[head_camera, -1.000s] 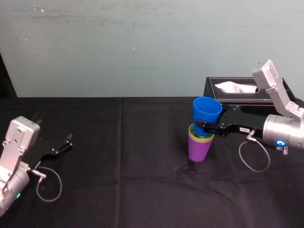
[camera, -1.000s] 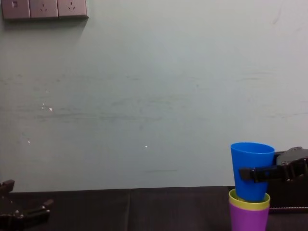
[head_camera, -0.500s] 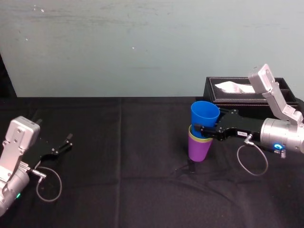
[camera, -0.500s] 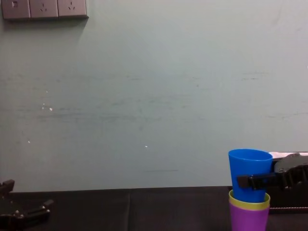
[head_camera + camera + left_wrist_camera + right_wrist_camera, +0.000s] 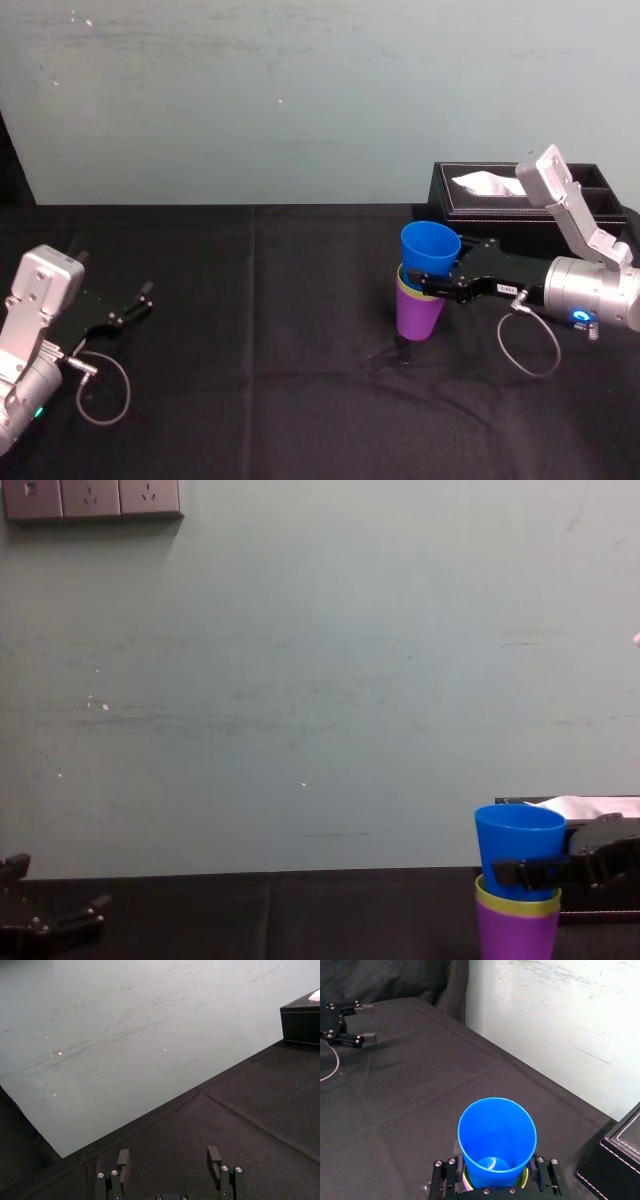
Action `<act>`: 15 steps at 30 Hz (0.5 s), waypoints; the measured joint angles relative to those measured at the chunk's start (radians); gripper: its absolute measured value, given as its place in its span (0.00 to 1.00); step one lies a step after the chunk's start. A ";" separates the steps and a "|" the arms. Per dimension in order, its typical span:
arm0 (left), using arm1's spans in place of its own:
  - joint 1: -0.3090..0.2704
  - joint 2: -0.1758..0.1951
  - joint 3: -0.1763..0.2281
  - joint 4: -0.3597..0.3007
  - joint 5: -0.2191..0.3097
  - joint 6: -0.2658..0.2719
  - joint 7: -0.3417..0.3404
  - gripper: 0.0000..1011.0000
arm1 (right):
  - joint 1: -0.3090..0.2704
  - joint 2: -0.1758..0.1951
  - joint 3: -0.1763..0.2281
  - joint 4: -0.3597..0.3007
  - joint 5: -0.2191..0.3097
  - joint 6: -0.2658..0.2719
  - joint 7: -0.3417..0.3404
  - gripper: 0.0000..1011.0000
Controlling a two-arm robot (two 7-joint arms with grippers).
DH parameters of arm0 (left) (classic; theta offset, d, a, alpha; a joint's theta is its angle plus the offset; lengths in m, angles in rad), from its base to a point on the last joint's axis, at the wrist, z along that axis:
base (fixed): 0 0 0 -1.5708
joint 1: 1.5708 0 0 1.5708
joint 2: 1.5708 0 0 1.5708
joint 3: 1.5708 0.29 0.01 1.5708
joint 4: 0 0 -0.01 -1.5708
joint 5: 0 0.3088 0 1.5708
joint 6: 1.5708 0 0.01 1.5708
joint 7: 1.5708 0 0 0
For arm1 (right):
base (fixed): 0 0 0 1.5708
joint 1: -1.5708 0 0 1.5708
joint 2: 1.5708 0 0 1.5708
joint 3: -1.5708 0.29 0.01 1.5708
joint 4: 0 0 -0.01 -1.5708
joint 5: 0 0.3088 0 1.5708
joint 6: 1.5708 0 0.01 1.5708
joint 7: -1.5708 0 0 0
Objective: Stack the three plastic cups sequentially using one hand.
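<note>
The right gripper point(image 5: 430, 281) is clamped on the lower wall of the blue cup point(image 5: 431, 247), with one finger on each side. The blue cup stands mouth up, its base sunk into the yellow-green cup point(image 5: 411, 292). That cup is nested in the purple cup point(image 5: 417, 316), which stands on the black-draped desk point(image 5: 280, 340). Near the stack, toward the wall, sits a black tissue box point(image 5: 475, 208). The left gripper point(image 5: 128, 306) lies well apart at the desk's left side, fingers spread and holding nothing.
</note>
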 joint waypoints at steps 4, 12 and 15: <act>0.000 0.000 0.000 0.000 0.000 0.000 0.000 0.99 | -0.001 -0.001 0.002 0.001 -0.003 0.000 -0.003 0.71; 0.000 0.000 0.000 0.000 0.000 0.000 0.000 0.99 | -0.001 -0.001 0.002 0.001 -0.004 0.000 -0.003 0.71; 0.000 0.000 0.000 0.000 0.000 0.000 0.000 0.99 | -0.001 0.000 0.002 0.001 -0.004 0.000 -0.002 0.77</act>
